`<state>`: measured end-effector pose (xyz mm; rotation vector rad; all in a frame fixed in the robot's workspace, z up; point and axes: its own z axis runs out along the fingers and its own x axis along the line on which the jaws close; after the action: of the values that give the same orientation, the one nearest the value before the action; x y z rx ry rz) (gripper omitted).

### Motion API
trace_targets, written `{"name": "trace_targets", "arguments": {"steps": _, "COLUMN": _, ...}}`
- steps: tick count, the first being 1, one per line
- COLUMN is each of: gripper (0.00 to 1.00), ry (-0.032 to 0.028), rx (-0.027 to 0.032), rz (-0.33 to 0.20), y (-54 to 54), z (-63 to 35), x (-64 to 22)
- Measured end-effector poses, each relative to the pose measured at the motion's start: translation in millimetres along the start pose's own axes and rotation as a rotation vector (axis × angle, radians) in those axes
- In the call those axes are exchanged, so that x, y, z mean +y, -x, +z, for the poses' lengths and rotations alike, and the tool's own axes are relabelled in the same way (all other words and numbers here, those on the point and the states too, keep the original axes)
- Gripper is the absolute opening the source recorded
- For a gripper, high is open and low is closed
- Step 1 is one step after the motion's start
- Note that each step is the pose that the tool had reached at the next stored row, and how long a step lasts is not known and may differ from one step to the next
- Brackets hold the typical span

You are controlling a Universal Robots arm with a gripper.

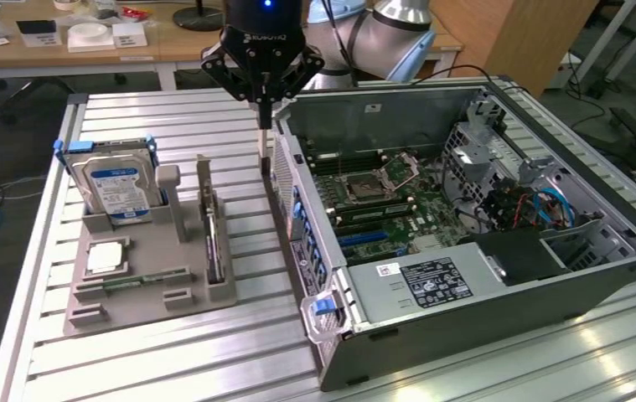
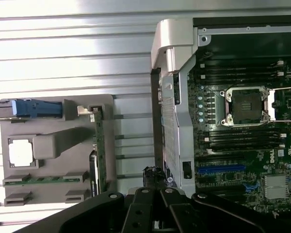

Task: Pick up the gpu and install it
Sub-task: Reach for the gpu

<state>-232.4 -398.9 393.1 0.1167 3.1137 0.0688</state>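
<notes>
A robot hand (image 1: pixel 264 144) hangs with its fingers pressed together and nothing between them. It is above the gap between a grey tray (image 1: pixel 139 297) and an open computer case (image 1: pixel 586 276), both on a slatted metal worktop (image 1: pixel 127 360).

The gpu (image 1: pixel 214 241) stands on edge in a slot of the tray, beside a tall grey post. It is on the side of the tray nearer the case, and the hand does not touch it. It appears as a thin, dark green board, long and narrow, seen as a slim blade. A drive (image 1: pixel 116 188) and a small square chip (image 1: pixel 106 258) sit farther across the tray.

Likely risks:
- With its fingers together, the hand cannot take the card. Lowered like this over the card, it would probably strike the card's top edge.
- The hand is just beside the case's rear wall, so a small sideways drift could knock it.
- The card gives only a narrow edge to grip. An off-centre hold may let it tilt or slip.
- The tray post sits close against the card and could catch a finger.
- A tilted card may miss the board's (image 1: pixel 390 209) slot, bending the card or damaging the slot.
</notes>
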Motion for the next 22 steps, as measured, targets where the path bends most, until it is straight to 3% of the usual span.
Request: {"name": "trace_targets", "arguments": {"steps": 22, "gripper": 0.11, "ry": 0.0001, "rx": -0.0001, "rz": -0.001, "y": -49.6, "z": -1.3, "x": -3.7}}
